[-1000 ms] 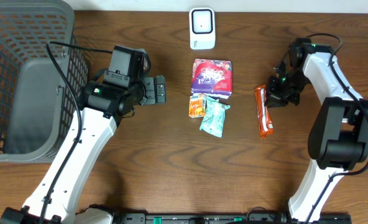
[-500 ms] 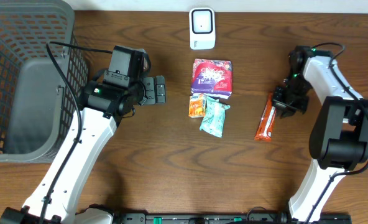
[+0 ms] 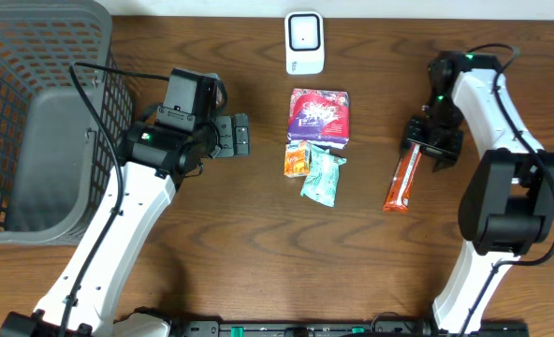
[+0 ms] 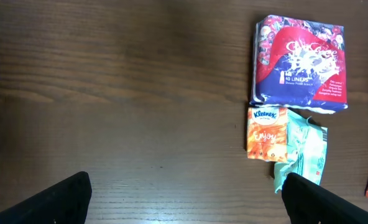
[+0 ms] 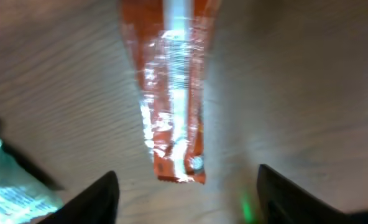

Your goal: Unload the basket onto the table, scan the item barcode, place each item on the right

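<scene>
My right gripper [image 3: 432, 140]: jaws spread, nothing pinched. It hovers over the far end of the snack bar [image 3: 401, 180], so the bar is free on the table [image 3: 211, 243].
Snack bar: lies flat on the right side, well apart from the other goods, slanting near-left. In my wrist view the snack bar [image 5: 171, 93] shows its shiny seam side up, with 1 end between my 2 fingers [image 5: 103, 196]. I cannot make out a barcode.
Why it lies so: my guess is the seam side carries the code, so I want that face showing before I take hold.
Scanner [image 3: 304, 42]: white, at the far middle edge, well apart from the bar, which must travel far-left to reach it.
My left gripper [image 3: 240, 136]: fully spread and empty, parked left of the middle pile, out of the way.
Middle pile: purple packet [image 3: 319, 116], orange tissue pack [image 3: 297, 159] and teal pouch [image 3: 322, 177], touching one another and waiting their turn.
Basket [image 3: 34, 122]: far left, likely for scanned goods.
Progress: early, nothing is at the scanner.
</scene>
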You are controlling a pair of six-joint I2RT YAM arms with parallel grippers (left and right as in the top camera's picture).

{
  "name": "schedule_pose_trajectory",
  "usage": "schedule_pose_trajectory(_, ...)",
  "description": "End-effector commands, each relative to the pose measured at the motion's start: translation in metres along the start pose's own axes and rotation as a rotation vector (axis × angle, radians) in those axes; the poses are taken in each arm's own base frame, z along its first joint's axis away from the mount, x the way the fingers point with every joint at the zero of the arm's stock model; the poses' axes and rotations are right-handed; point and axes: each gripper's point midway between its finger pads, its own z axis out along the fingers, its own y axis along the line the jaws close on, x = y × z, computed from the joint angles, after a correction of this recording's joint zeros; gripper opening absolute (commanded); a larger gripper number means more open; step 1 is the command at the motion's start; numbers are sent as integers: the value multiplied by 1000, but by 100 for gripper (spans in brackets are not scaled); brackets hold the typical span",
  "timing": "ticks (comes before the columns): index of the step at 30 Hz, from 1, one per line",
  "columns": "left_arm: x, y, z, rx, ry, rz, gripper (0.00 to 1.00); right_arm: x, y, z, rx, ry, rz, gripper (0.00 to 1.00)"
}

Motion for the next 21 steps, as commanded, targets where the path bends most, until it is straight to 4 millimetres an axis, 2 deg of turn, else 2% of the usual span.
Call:
schedule_pose_trajectory(1,-4,2,-1,-13,-7,7,98,3,15,-4,-11,-31,-5,72)
schedule_pose_trajectory(4,-4,2,-1,-13,-7,7,98,4,27,-1,-7,-46,3,80)
schedule_pose_trajectory(6,-4,2,-1,-13,-7,7,98,7,35,0,0,-51,17,95)
schedule_pose_trajectory(12,-4,2,-1,-13,-7,7,98,19,62,2,1,-67,156,98)
schedule_pose_trajectory(18,-4,2,-1,-13,-7,7,98,28,99,5,-19,-112,87,99)
schedule_pose_trajectory(21,-4,2,-1,-13,-7,7,98,33,112,6,-21,-126,49,99)
